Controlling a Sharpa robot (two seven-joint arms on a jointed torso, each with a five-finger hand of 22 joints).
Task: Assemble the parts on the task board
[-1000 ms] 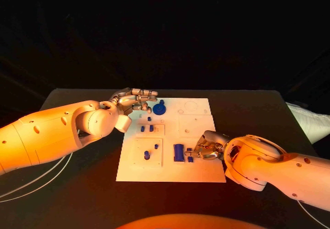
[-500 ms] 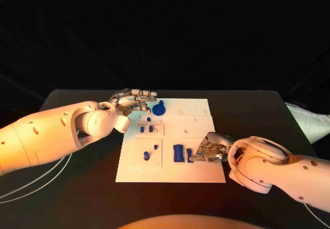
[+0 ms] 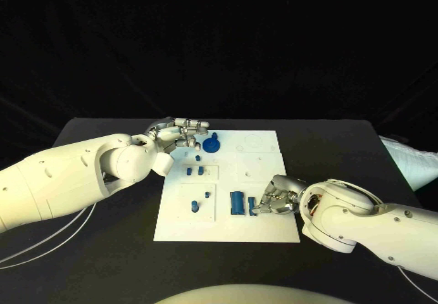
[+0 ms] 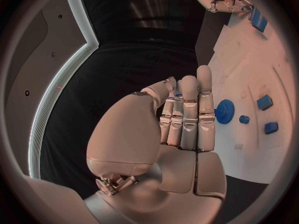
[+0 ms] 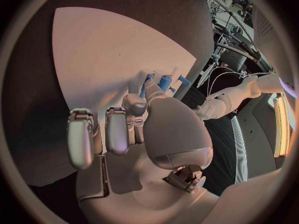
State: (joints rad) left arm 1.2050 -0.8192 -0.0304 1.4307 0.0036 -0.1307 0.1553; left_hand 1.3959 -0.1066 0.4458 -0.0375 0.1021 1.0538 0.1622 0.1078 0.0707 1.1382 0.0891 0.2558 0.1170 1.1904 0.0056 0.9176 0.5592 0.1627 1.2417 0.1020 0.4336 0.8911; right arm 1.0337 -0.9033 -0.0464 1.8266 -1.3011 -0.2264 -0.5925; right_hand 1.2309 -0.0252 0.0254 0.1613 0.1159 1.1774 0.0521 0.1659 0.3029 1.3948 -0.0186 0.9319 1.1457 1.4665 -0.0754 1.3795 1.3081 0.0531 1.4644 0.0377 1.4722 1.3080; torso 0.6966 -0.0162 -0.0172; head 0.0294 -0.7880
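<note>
The white task board lies mid-table with several blue parts on it. My left hand hovers at the board's far left corner, beside the blue gear. Its fingers are straight and together with the thumb pressed against them, and a speck of a small blue part shows in the pinch. The gear lies just past those fingertips. My right hand hovers well above the board's right half, fingers curled, pinching a small blue piece beside the upright blue block. Blue pieces show beyond its thumb.
Two short blue pegs stand in a raised square left of centre. Another blue piece lies in the near-left square. The black table surrounds the board. Pale cables run off the left side and a white cloth lies at the right edge.
My right hand has edged slightly toward the blue block, its fingertips closing in on the small piece. The left hand has held still by the gear.
</note>
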